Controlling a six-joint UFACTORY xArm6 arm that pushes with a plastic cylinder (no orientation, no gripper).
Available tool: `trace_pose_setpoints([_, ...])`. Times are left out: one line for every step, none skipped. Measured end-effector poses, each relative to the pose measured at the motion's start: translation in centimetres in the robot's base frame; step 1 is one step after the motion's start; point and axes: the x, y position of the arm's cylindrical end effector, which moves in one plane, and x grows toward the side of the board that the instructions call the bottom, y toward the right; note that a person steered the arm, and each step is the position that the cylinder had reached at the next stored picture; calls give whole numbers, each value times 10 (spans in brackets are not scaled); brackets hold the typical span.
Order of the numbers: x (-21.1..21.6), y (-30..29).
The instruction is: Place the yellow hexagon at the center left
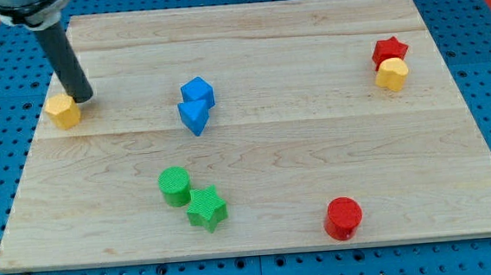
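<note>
**Me:** Along the left edge of the desk, about midway along it, sits the yellow hexagon, and my tip is right beside it on the view's right, touching or as good as touching.

**Colleague:** What worries you?

**Me:** Largest first: the desk edge. The hexagon already lies very near it, so a push toward the view's left could send it over the rim. Next, I judge the centre-left spot to lie about here, and my tip stands at the side, not behind the block. A push off its middle could spin it or let it slip past me.

**Colleague:** Other blocks in the way?

**Me:** No. The blue blocks are well apart toward the middle; the green cylinder and green star sit nearer the bottom edge.

**Colleague:** And your tool?

**Me:** It is a bare rod, with nothing to part or close and nothing clamped.

**Colleague:** How does the hexagon look?

**Me:** Small, squat, mustard yellow, flat on its base, its facets catching light.
</note>
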Motion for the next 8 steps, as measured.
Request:
trace_pose_setpoints([12,65])
trace_pose_setpoints([91,43])
trace_pose_setpoints([103,-19])
trace_pose_setpoints([52,-6])
trace_pose_setpoints([24,41])
trace_pose_setpoints([-51,125])
trace_pose_setpoints([-93,237])
trace_pose_setpoints([-46,345])
